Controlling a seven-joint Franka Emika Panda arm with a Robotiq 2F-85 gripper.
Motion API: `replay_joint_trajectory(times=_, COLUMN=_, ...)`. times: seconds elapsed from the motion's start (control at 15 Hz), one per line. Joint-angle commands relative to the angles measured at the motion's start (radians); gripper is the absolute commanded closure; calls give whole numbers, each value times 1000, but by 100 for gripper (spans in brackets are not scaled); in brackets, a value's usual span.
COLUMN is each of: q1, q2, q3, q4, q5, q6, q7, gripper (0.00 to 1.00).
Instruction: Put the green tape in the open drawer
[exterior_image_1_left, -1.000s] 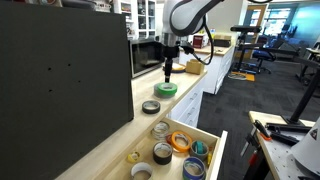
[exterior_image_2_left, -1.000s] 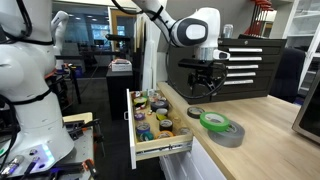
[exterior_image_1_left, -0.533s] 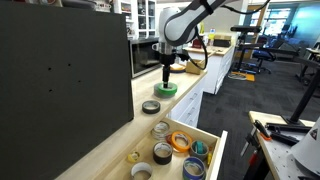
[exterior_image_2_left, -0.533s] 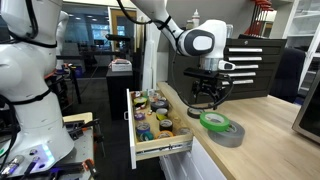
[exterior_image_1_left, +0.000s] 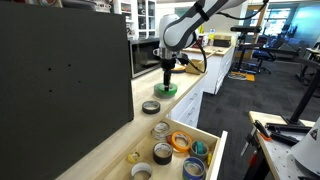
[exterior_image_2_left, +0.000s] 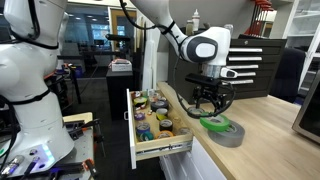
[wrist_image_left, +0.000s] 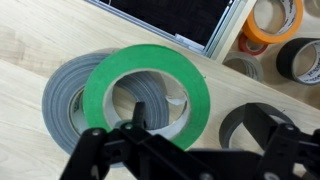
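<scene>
Change: in both exterior views the tool (exterior_image_1_left: 168, 72) had dropped over the last second from well above the rolls to just over the green tape (exterior_image_1_left: 166, 89), and in one of those views (exterior_image_2_left: 210, 105) its fingers had reached down to the roll.
Tool state: the jaws stood wide apart and held nothing; the wrist view (wrist_image_left: 205, 145) showed one finger tip over the hole of the ring and the other outside it, toward the black roll (wrist_image_left: 255, 110).
Green tape: it lay flat on top of the grey tape (wrist_image_left: 62, 95), stacked off-centre on the wooden surface (exterior_image_2_left: 270, 130), not yet lifted (wrist_image_left: 150, 57).
Drawer: the drawer (exterior_image_1_left: 215, 150) stood pulled out below the edge of the surface, already holding many rolls, well apart from the green tape.
Meaning for the task: judged as the end of the approach; the grasp came next, and closing across one wall of the ring looked the likely hold.
Risk: the grey tape beneath could be nudged or dragged along if the fingers went too low.
Writing: the wrist view showed small print on the inner cores of some rolls, but no wording could be made out on any roll, on the tool or on the drawer front in any view.
</scene>
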Motion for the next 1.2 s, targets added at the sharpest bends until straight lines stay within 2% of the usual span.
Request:
replay_joint_trajectory(times=0.0, q1=-37, q2=7, q3=33, q4=12, q5=41, q6=-36, q7=-33, gripper=0)
replay_joint_trajectory(times=0.67, q1=-60, q2=51, q3=34, q4=27, q5=47, q6=-36, q7=-50, gripper=0)
replay_joint_trajectory(times=0.73, q1=-62, q2=54, q3=36, q4=25, q5=49, q6=-32, q7=-50, gripper=18)
replay_joint_trajectory(times=1.13, q1=-76, q2=57, q3=44, q4=30, q5=58, q6=-32, q7=-59, gripper=60)
